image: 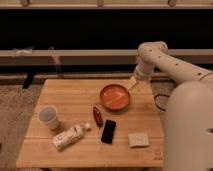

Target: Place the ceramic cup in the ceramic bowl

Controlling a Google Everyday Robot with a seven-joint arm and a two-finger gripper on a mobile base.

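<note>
The ceramic cup (49, 117) is small, plain white and upright, and stands near the left edge of the wooden table (65, 92). The ceramic bowl (115, 96) is round, shallow and orange-red with lighter streaks inside. It sits at the table's back right and holds nothing. My gripper (133, 82) hangs from the white arm (165, 60) that reaches in from the right. It is just past the bowl's far right rim and far from the cup, with nothing seen in it.
A white rectangular bottle (68, 137) lies on its side in front of the cup. A dark red oblong object (97, 116), a black phone (108, 131) and a beige pad (138, 139) lie in front of the bowl. A rail runs behind the table.
</note>
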